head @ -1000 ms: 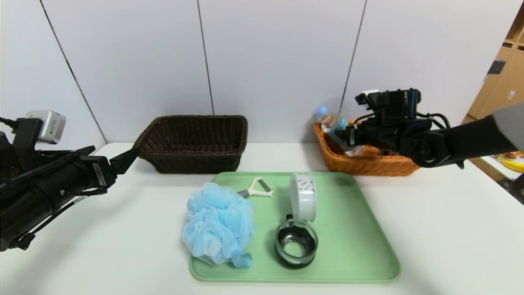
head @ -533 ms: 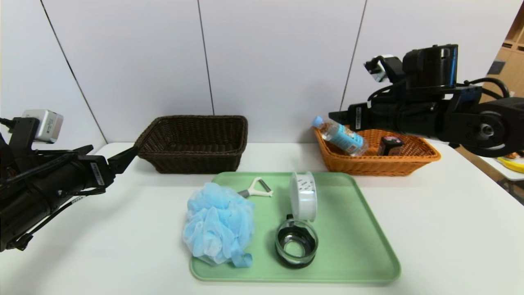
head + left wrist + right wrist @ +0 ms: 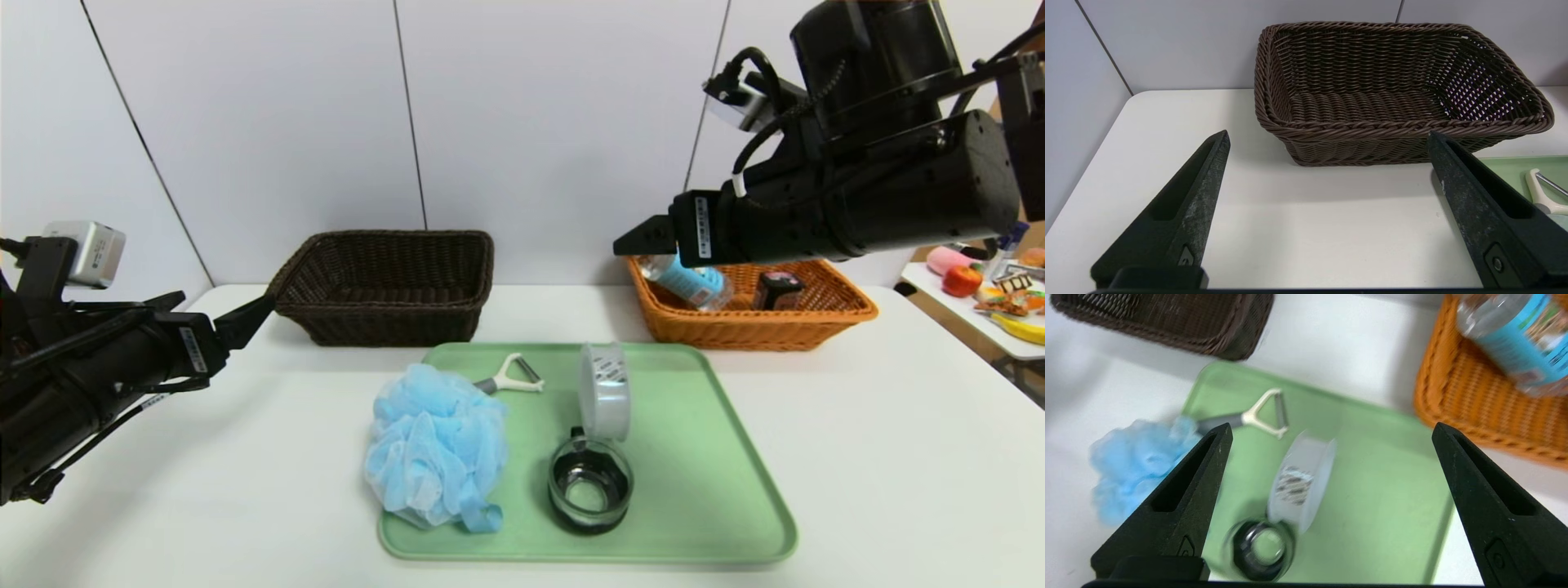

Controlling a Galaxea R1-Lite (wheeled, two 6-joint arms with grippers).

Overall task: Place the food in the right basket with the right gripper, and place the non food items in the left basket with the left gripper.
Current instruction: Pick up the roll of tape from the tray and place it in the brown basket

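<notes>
The water bottle [image 3: 687,279] and the small black box [image 3: 775,287] lie in the orange-tan right basket [image 3: 816,328]. My right gripper [image 3: 645,238] hangs open and empty above that basket's left end; in its wrist view the right gripper [image 3: 1331,426] looks down on the tray. On the green tray [image 3: 718,482] sit the blue pouf [image 3: 433,445], the peeler [image 3: 516,376], the white container [image 3: 606,390] on edge, and the glass cup [image 3: 589,483]. My left gripper [image 3: 229,300] is open and empty, just left of the dark brown left basket [image 3: 384,286], which holds nothing.
A grey panelled wall runs close behind both baskets. A side table [image 3: 1004,331] with toy fruit stands off the right edge. Bare white tabletop lies either side of the tray.
The right gripper let go of the water bottle, which now lies in the orange-tan basket. It then rose and drew back towards me. The left arm stayed still.
</notes>
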